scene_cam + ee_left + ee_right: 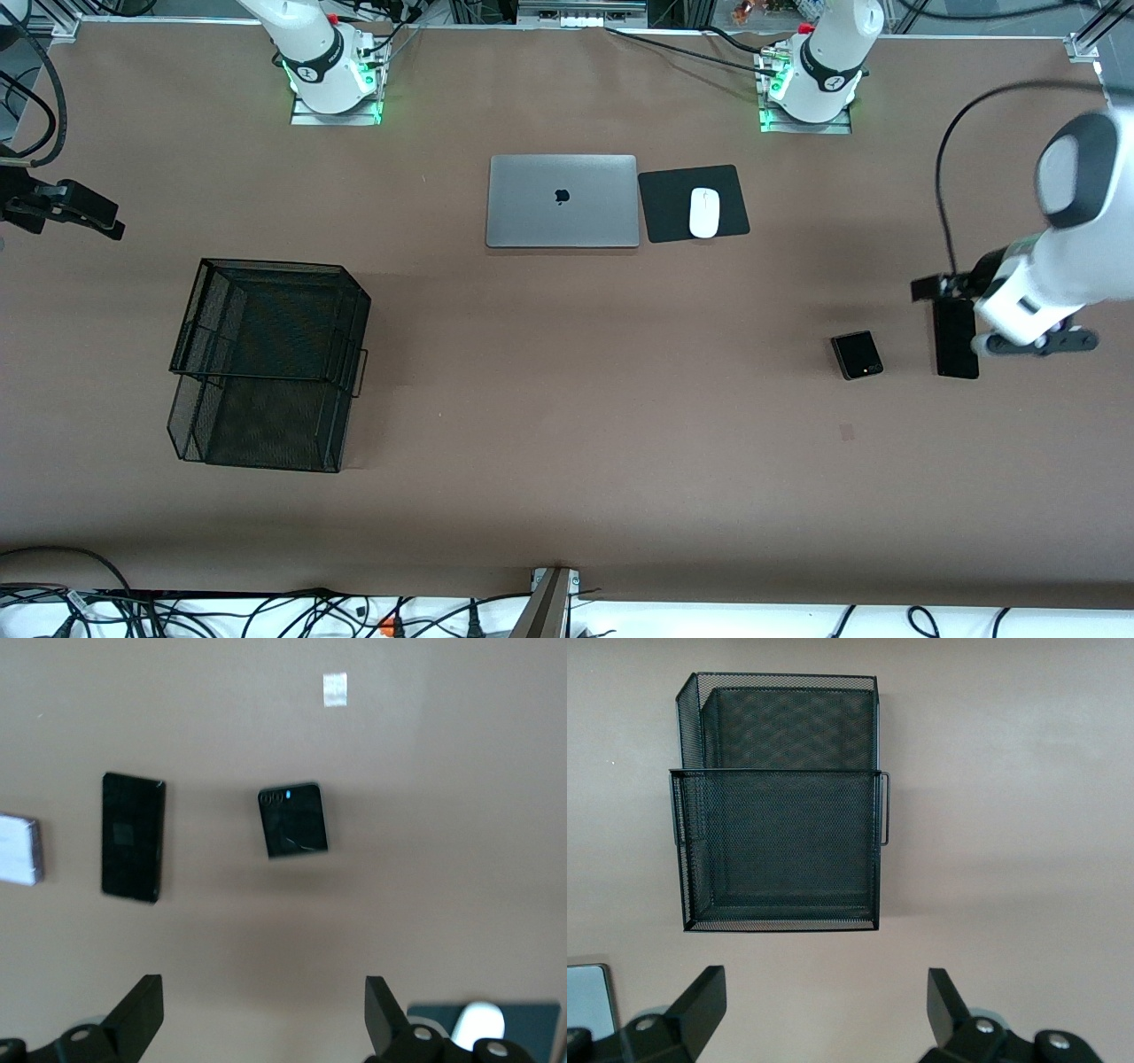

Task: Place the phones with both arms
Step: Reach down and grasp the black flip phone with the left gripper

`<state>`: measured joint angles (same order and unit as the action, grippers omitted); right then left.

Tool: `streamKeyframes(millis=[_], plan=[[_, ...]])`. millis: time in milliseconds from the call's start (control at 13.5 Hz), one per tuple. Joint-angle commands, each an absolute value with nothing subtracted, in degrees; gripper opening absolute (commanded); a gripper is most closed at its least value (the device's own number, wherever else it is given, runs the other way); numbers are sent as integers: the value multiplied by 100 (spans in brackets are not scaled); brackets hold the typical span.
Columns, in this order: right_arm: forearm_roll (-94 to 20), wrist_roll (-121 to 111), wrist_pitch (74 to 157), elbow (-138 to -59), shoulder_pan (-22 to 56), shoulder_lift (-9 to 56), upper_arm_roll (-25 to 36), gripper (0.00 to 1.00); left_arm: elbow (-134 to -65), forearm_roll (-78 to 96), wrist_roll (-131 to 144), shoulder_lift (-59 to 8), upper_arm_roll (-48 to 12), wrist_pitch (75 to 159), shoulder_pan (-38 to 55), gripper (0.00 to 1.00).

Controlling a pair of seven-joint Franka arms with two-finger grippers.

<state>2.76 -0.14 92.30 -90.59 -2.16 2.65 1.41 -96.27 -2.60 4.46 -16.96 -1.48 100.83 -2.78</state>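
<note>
A squarish black folded phone (857, 354) (294, 819) with camera dots lies flat toward the left arm's end of the table. Beside it, closer to that end, lies a long black slab phone (955, 346) (133, 837), partly covered by the left arm in the front view. A pale lavender-white phone (18, 849) shows only at the edge of the left wrist view. My left gripper (263, 992) hangs open and empty above bare table near these phones. My right gripper (824, 992) is open and empty, high over the table beside the mesh tray.
A black two-tier wire mesh tray (266, 354) (780, 815) stands toward the right arm's end. A closed silver laptop (563, 201) lies near the bases, with a white mouse (704, 213) on a black pad (673, 190) beside it.
</note>
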Motion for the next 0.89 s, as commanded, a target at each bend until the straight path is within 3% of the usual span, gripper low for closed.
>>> streamKeyframes(millis=[0,148,593,816], plan=[[229,26,9193,-8991,-299,272,62,100,-10316,-132,554,-1854,-141,11218,-386,100],[229,26,9193,-8991,-299,272,62,100,-10852,-132,571,-2056,-141,12343,-404,100],[229,26,9193,-8991,-299,272,62,100,-11793,-114,729,-2618,-167,14357,-501,100],[229,26,9193,-8991,-299,272,62,100,-11979,-123,729,-2847,-202,14862,-483,100]])
